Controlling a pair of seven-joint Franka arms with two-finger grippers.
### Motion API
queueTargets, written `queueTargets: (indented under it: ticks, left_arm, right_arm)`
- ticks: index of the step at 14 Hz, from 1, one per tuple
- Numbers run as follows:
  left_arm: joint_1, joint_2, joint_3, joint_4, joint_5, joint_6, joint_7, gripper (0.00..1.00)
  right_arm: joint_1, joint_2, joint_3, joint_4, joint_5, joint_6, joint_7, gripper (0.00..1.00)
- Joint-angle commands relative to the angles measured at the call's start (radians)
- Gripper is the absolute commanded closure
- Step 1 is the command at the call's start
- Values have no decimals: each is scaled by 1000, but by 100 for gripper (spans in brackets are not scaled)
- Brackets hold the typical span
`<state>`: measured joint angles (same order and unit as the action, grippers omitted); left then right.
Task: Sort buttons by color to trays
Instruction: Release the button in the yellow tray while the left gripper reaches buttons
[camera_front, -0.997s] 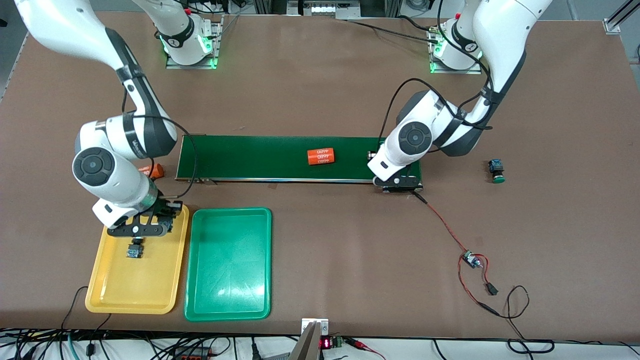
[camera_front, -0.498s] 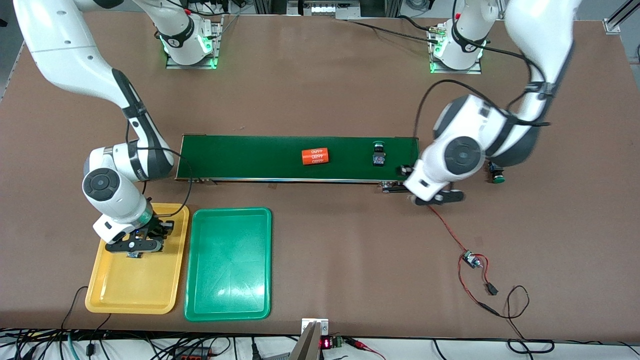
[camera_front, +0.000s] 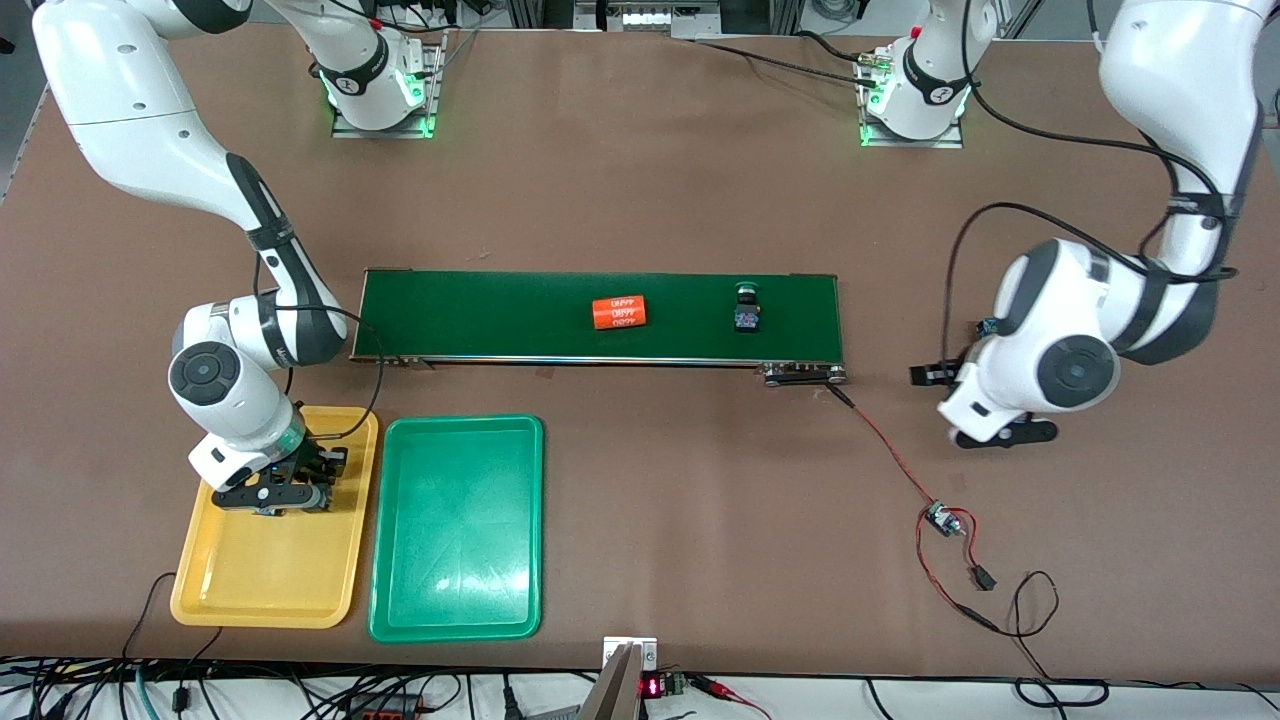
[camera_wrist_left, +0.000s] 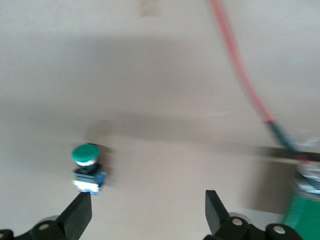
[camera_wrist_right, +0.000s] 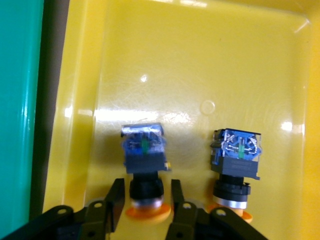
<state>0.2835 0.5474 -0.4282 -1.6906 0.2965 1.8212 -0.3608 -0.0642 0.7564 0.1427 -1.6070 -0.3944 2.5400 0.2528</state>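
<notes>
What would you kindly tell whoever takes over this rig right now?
Right gripper: open, low in the yellow tray, straddling one yellow-orange button; the second yellow-orange button lies beside it.
Left gripper: open, over a green button on the table at the left arm's end.
Other green button lies on the conveyor belt.
Done: both yellow ones.
Left: both green ones to the green tray.

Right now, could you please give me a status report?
Right gripper open around yellow button in yellow tray, second yellow beside it. Left gripper open over green button on table. Another green on belt. Nothing blocking.
</notes>
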Motion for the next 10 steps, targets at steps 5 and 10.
queueTargets:
  ticks: [5, 10]
  left_arm:
    - [178, -57, -15, -303, 98, 239, 62, 0]
    - [263, -50, -15, -422, 98, 397, 140, 0]
  right_arm:
    - [3, -74, 20, -51, 5, -30, 20, 0]
    - [6, -227, 168, -102, 93, -289, 187, 0]
